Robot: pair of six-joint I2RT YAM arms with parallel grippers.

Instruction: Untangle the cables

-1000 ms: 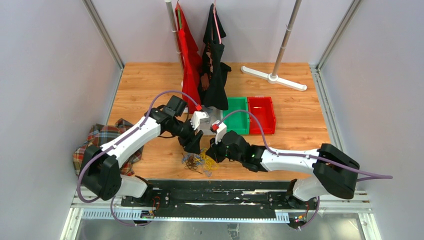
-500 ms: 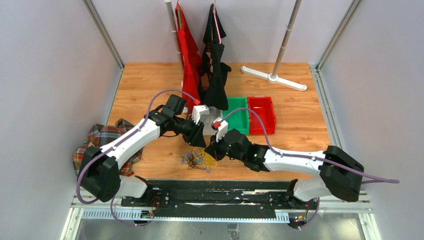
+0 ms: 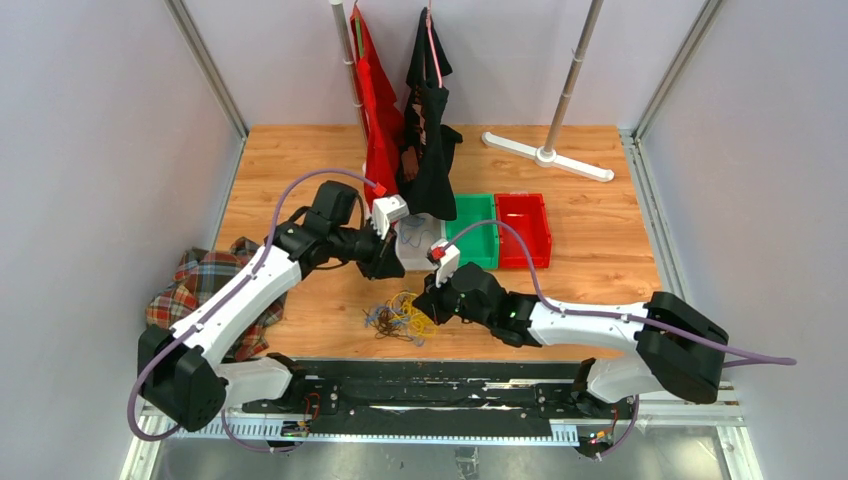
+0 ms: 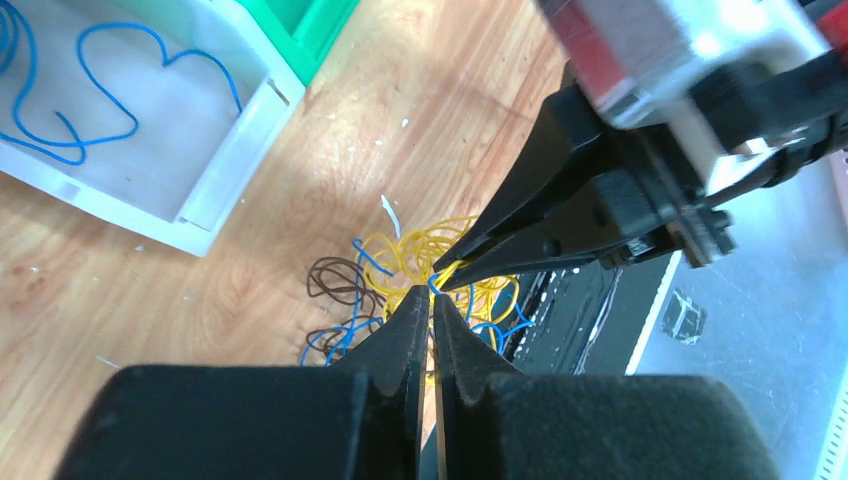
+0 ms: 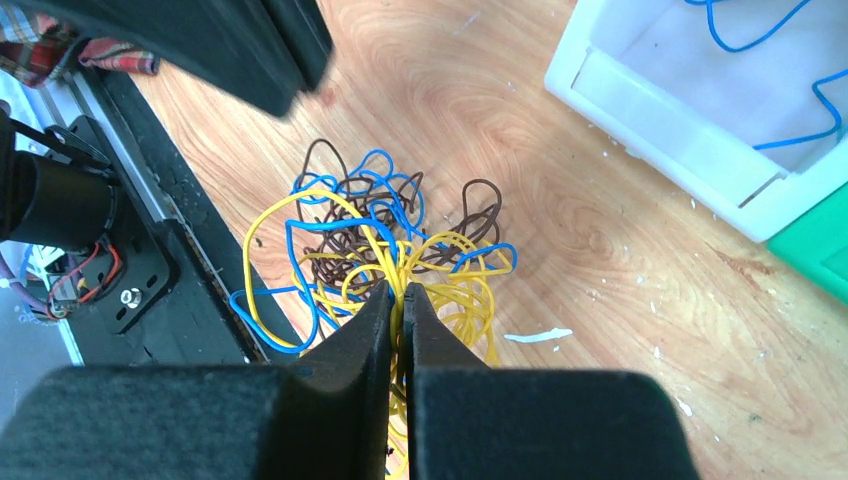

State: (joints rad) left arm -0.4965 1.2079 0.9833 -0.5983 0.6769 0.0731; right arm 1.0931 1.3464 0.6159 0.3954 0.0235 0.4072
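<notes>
The cables (image 3: 395,318) lie in one tangle of yellow, blue and dark brown loops near the table's front edge. My right gripper (image 3: 421,304) stands at the tangle's right side, shut on yellow strands (image 5: 450,270) that run up between its jaws (image 5: 403,290). Blue loops (image 5: 380,200) and brown loops (image 5: 340,250) spread beyond its tips. My left gripper (image 3: 393,268) hangs above and behind the tangle. Its jaws (image 4: 432,300) are shut, and I can make out nothing between them. The right gripper (image 4: 445,272) shows just past them. Another blue cable (image 4: 110,130) lies in the white bin (image 4: 235,160).
Behind the tangle stand the white bin (image 3: 418,238), a green bin (image 3: 473,230) and a red bin (image 3: 523,230). A plaid cloth (image 3: 205,285) lies at the left edge. Red and black garments (image 3: 430,130) hang at the back, next to a white stand base (image 3: 548,155).
My left gripper has lifted off the tangle, moved back towards the white bin and closed its jaws. The right gripper has stayed shut at the tangle.
</notes>
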